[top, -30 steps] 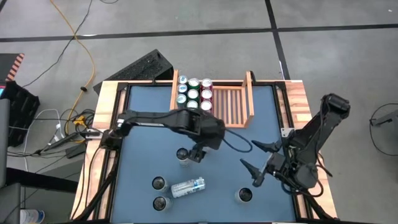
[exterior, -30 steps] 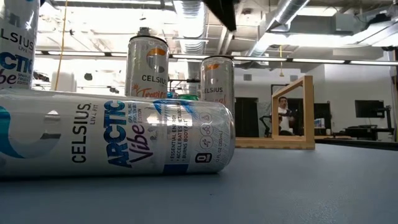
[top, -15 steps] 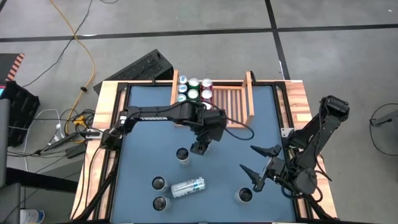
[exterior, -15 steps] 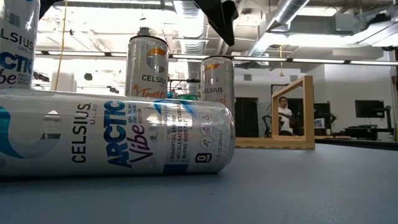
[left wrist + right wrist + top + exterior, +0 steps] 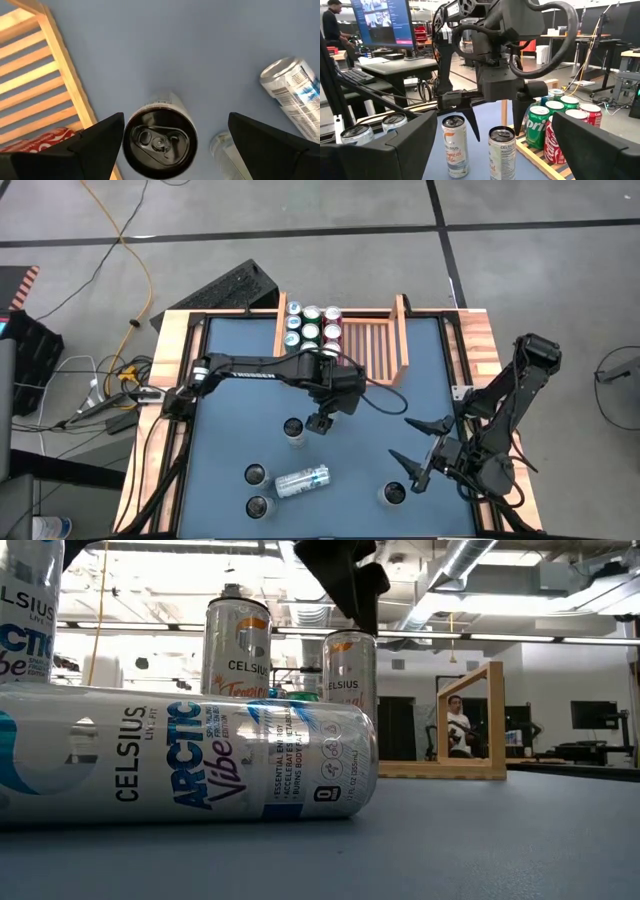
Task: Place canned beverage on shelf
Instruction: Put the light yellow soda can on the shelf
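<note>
An upright silver can [image 5: 160, 140] stands on the blue table top, seen also in the low view [image 5: 350, 670] and the right wrist view [image 5: 501, 150]. My left gripper [image 5: 176, 120] hangs open just over its top, one finger on each side, touching nothing. In the high view my left gripper [image 5: 320, 422] covers that can. The wooden shelf [image 5: 375, 345] lies at the table's far edge, with several cans [image 5: 312, 330] standing in its left part. My right gripper [image 5: 412, 446] waits open and level at the near right.
A second upright can [image 5: 294, 428] stands right beside my left gripper. Two more upright cans [image 5: 257, 474] [image 5: 260, 506], a can lying on its side [image 5: 302, 480] and an upright can [image 5: 393, 494] near my right gripper fill the near part. A person [image 5: 457, 725] sits far behind.
My left gripper has come down toward the top of the upright can, staying open. The cans have kept still.
</note>
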